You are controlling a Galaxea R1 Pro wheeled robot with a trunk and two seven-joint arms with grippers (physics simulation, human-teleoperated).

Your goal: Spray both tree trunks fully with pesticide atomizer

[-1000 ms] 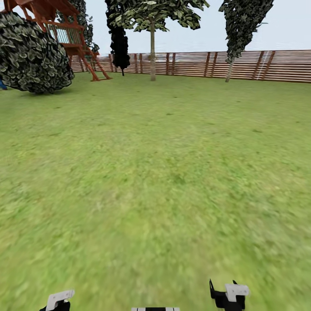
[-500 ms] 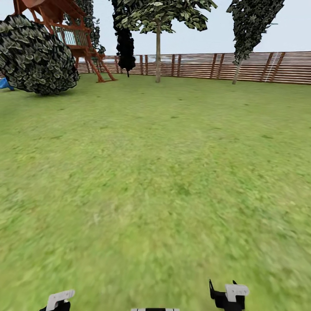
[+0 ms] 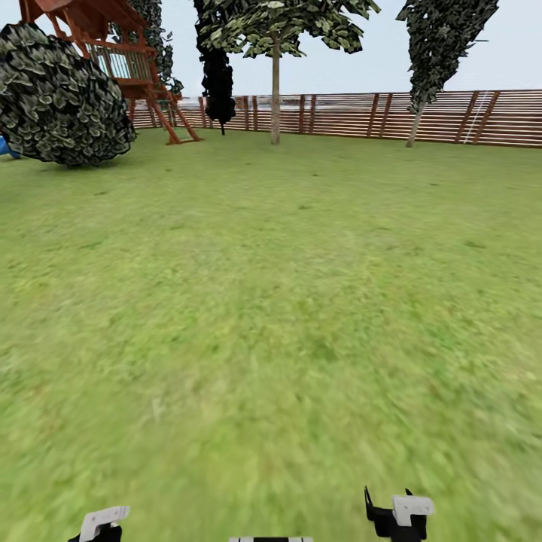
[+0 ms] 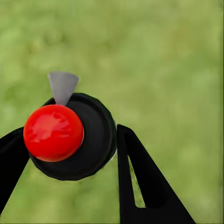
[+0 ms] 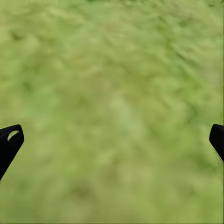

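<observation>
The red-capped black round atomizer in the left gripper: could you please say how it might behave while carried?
The red-capped black round atomizer looks rigid, so it probably won't flex. Its rounded body could twist between the left gripper fingers. The grey nozzle sticks out and might snag.

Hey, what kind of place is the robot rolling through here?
Most likely a fenced back garden: a wide green lawn, a brown slatted wooden fence along the far side, and a red wooden play tower beside a leafy bush.
</observation>
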